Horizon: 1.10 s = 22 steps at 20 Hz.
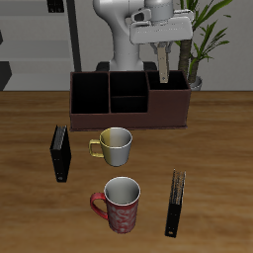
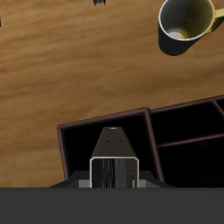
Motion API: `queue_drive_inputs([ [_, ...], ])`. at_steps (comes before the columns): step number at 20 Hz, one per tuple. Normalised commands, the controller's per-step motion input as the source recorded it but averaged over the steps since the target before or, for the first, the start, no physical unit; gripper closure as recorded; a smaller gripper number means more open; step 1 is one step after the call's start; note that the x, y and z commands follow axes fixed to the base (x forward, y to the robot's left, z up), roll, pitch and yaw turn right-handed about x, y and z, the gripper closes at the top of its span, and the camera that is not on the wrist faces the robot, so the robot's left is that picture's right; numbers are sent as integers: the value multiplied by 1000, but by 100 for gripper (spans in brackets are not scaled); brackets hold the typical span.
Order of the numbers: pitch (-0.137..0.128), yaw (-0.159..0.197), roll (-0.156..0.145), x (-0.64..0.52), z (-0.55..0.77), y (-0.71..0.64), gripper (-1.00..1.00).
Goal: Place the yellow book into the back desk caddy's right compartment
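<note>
Pincer is clamped on the yellow book, which hangs upright over the right compartment of the back desk caddy near the desk's back edge. Carrying looks mostly done; lowering and release remain, though the book's bottom edge may already dip inside, hard to say. Two mugs and two other books sit nearer the front edge.
</note>
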Motion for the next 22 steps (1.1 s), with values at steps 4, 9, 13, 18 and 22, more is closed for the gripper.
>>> queue_drive_inputs([
  [4,37,-24,6,86,-299,1,100],
  [9,14,-16,0,49,-221,-4,100],
  [13,45,-25,2,52,-248,-50,100],
  [18,38,-31,-10,-47,-307,63,100],
  [22,38,-6,10,-77,-271,53,100],
])
